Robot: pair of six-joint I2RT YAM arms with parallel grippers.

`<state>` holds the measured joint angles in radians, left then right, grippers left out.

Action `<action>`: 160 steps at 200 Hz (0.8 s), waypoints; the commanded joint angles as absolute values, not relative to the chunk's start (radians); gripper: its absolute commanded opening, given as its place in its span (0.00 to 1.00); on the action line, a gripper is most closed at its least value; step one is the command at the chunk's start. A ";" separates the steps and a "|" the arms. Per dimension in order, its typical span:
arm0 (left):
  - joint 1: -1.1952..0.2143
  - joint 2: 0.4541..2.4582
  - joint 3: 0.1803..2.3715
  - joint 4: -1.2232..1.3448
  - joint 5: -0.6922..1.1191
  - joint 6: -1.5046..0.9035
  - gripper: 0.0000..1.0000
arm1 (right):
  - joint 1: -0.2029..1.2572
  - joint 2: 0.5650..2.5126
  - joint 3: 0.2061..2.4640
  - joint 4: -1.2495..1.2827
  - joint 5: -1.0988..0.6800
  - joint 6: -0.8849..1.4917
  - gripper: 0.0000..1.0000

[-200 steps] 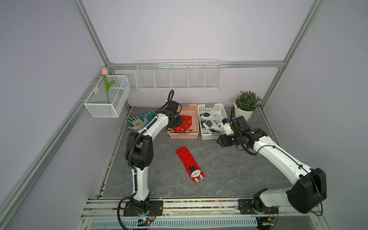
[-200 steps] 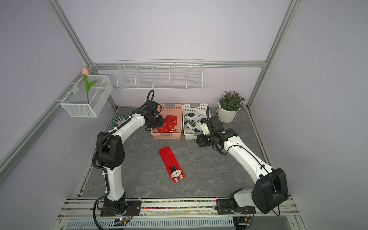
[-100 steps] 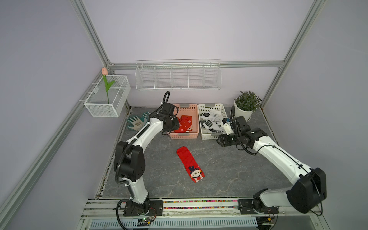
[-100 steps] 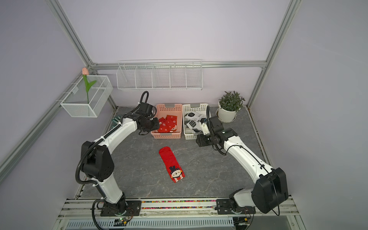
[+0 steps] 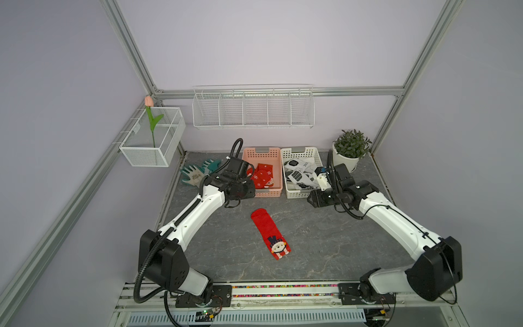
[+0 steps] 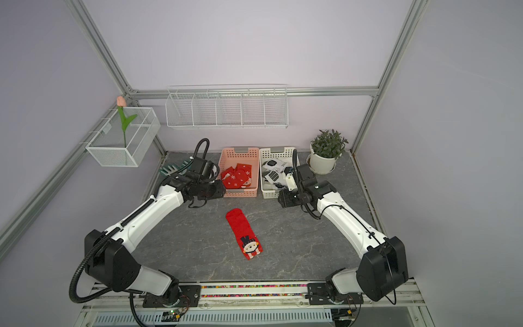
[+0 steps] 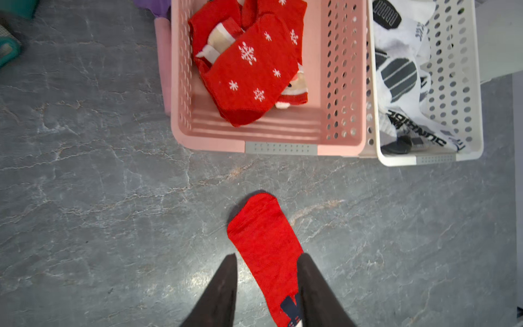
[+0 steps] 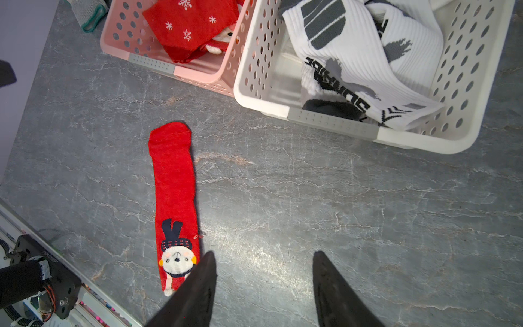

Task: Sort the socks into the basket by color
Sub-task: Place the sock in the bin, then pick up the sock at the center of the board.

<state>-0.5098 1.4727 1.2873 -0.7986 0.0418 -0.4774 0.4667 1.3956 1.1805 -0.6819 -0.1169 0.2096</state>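
One red sock (image 5: pixel 270 233) is seen lying flat mid-table, closed end pointed far toward the baskets, bear-face end nearest the rail. The left gripper (image 7: pixel 268 256) is held above the table by the near left corner of the pink basket (image 5: pixel 268 193). Its fingers (image 7: pixel 223 291) are parted to a middling gap, and nothing is gripped. In the left wrist view the sock is framed between them, yet it is not touched. In both top views it lies nearer than that gripper and a little to the right. The right gripper (image 8: pixel 264 252) is parked just off the near edge of the white basket (image 5: pixel 300 194), fingers (image 8: pixel 195 288) spread wide, nothing held. The sock lies to its left and nearer, apart from it.

Red socks (image 5: pixel 261 177) are piled in the pink basket and white socks (image 5: pixel 298 175) in the white one, the two baskets set touching side by side at the far end.

The tabletop (image 5: pixel 311 240) is grey, veined like marble. Gloves (image 5: pixel 198 172) are laid at far left, a plant (image 5: pixel 351 147) at far right. Lilac walls (image 5: pixel 254 42) are edged by an aluminium frame (image 5: pixel 283 91). A wire shelf (image 5: pixel 253 110) is hung on the far wall, and a wire box (image 5: pixel 152 141) with a tulip (image 5: pixel 148 102) on the left.
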 commanded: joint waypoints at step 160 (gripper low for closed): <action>-0.675 1.205 0.996 -0.863 -0.003 -0.595 0.44 | 0.483 1.423 1.219 -0.699 -0.109 0.213 0.57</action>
<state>-0.6559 1.2205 1.0016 -0.8581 0.0216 -0.5667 0.4751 1.4090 1.1934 -0.6823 -0.1162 0.2096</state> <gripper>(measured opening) 0.440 0.568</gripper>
